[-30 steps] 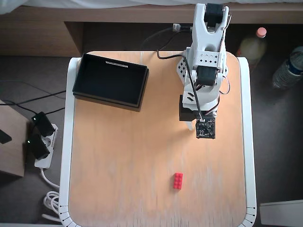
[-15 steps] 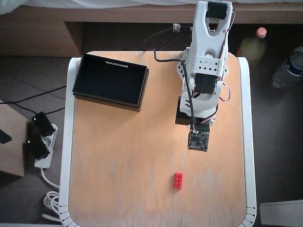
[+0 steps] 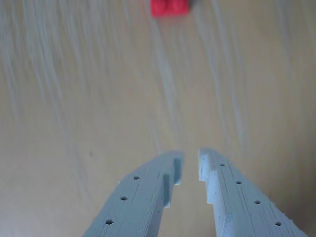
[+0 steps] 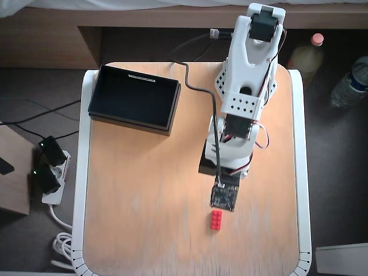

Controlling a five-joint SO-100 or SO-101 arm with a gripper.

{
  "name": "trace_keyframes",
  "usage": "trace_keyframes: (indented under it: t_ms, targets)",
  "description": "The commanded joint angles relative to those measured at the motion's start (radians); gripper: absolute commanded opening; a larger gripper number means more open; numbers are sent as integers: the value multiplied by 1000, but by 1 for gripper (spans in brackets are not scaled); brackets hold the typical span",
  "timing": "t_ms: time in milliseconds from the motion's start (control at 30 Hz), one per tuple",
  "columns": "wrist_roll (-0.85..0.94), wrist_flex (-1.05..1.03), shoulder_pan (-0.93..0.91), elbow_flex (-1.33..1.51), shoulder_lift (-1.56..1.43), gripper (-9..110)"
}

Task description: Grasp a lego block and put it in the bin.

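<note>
in the wrist view the gripper [image 3: 190, 163] fills the bottom of the frame, its two pale fingers [image 3: 143, 192] drawn close with only a narrow slit between the tips and nothing held in it. beyond them is bare, streaked wood of the table [image 3: 89, 98], and at the very top edge a blurred red shape that is probably the lego block [image 3: 169, 7], cut off by the frame and a little left of the slit's line.

from overhead, the arm reaches down the table with its end just above the lego block [image 4: 217, 219], near it but apart. the block lies flat on the wood toward the table's near edge. the bin [image 4: 135, 99] sits well apart at the far left corner, with nothing visible in it.

the step in hand looks like the approach; nothing is grasped yet. the next move calls for spreading the fingers wider than the brick, carrying on forward and down, and shifting slightly so the brick sits between them before closing.
</note>
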State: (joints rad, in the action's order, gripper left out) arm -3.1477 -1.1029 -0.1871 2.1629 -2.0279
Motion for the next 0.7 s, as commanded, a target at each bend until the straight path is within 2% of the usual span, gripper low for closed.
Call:
trace_keyframes:
  t_ms: [0, 167, 667]
  targets:
    - [18, 31, -11, -216, 92, 1]
    - [28, 31, -11, -301, 206, 2]
    - [14, 95, -17, -426, 364, 18]
